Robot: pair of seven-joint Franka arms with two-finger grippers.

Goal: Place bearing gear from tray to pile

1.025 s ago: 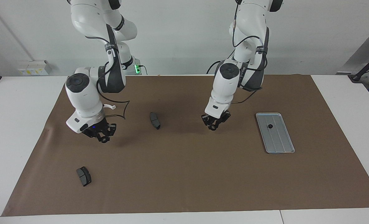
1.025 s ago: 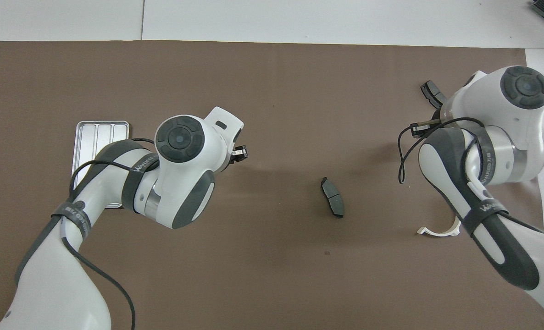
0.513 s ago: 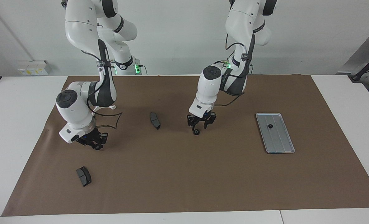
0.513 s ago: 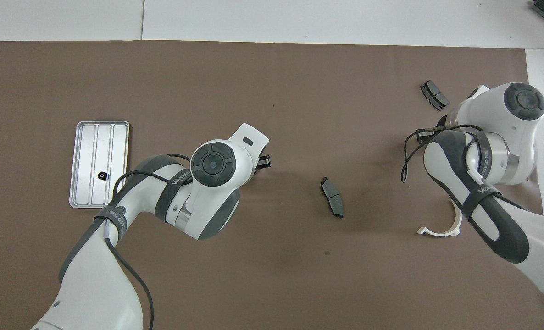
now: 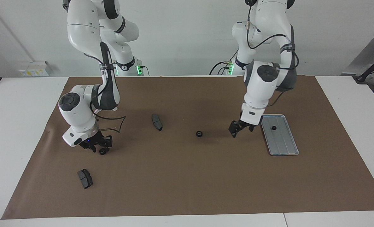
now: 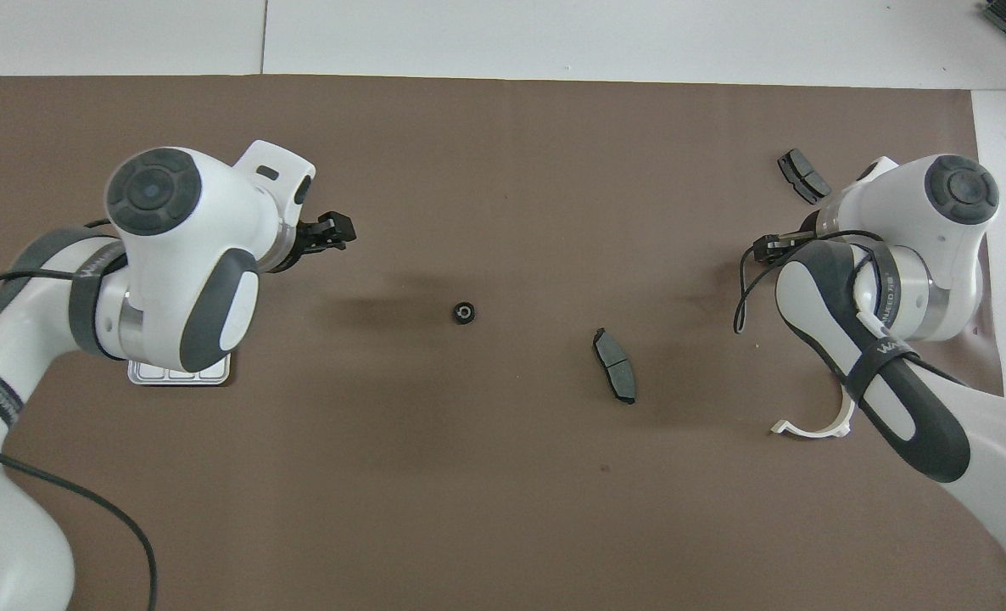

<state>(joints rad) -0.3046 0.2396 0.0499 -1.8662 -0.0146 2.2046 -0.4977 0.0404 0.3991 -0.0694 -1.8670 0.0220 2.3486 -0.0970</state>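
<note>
The silver tray (image 5: 283,143) lies toward the left arm's end of the mat, with one small black bearing gear (image 5: 273,128) on it. In the overhead view my left arm covers the tray (image 6: 177,374) except for one end. My left gripper (image 5: 240,130) (image 6: 333,231) hangs open and holds nothing, well above the mat beside the tray. A second gear (image 5: 199,133) (image 6: 464,312) lies alone mid-mat. My right gripper (image 5: 99,147) is open just above the mat, with a third gear (image 5: 102,152) at its fingertips. No pile is in view; the gears lie singly.
One dark grey brake pad (image 5: 157,122) (image 6: 615,378) lies mid-mat between the arms. Another brake pad (image 5: 84,178) (image 6: 802,176) lies farther from the robots than the right gripper. A white clip (image 6: 811,424) lies on the mat by the right arm.
My left gripper opened, left a gear on the mid-mat and swung over to beside the tray. My right gripper sank toward the mat and opened, and a gear now shows at its tips.
</note>
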